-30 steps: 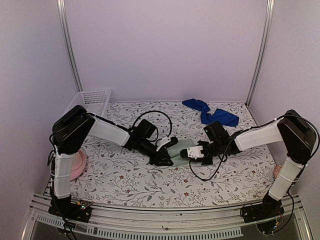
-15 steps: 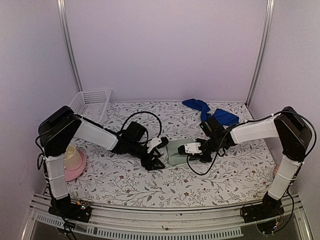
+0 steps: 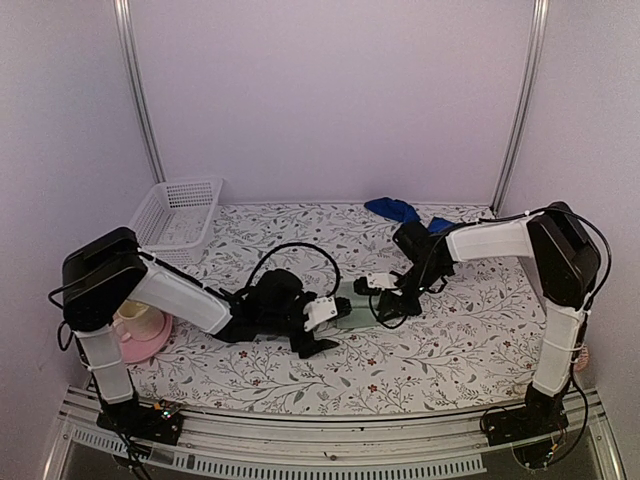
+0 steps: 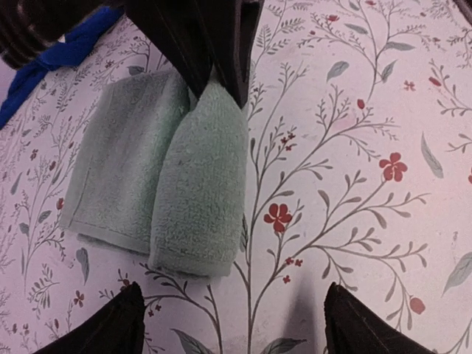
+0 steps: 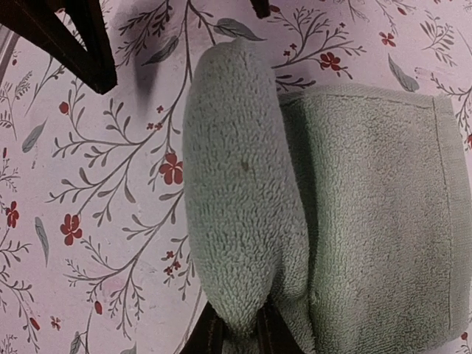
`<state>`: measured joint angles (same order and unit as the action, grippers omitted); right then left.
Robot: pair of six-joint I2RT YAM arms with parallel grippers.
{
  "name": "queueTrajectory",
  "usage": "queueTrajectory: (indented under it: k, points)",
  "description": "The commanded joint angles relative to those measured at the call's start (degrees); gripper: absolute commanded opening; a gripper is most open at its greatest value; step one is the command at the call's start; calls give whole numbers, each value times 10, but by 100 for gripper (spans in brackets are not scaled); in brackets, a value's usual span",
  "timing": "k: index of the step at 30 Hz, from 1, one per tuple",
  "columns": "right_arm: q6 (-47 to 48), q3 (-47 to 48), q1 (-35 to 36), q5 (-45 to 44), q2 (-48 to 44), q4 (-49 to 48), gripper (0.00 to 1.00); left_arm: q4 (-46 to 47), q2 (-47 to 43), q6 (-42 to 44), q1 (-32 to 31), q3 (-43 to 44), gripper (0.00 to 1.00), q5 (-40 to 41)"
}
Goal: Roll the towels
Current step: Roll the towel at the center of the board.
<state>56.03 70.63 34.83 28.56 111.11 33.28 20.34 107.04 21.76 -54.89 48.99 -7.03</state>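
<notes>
1. Left of the green towel, at the near edge of the surface, a pink dish carries a cream cup. It sits beside the left arm.
2. The left jaws lie low over the surface, just to the near-left of the green towel. They stand wide apart and hold nothing. Both fingertips sit short of the towel's end and do not touch it.
3. The green towel lies at mid-surface, partly rolled. The roll rests against the flat remainder, side by side and touching.
4. The right jaws are at the right end of the green towel. They are closed on the tip of the roll, and the fingers pinch the cloth between them.
5. Beyond the green towel, to the far right, the blue towel lies bunched. It is partly hidden behind the right arm.
6. Beyond the green towel, to the far left, a white basket stands at the back of the surface.
</notes>
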Motion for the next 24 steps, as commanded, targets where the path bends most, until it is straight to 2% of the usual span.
queueTrajectory:
  k: [1,9,24]
  points:
    - [-15,27,2,51,41,133,15,96,-39,51,-27,-42,84,81]
    - [-10,70,2,86,76,208,15,168,-20,129,-88,-57,80,164]
    - [-6,86,-11,99,103,241,17,115,22,153,-112,-25,64,129]
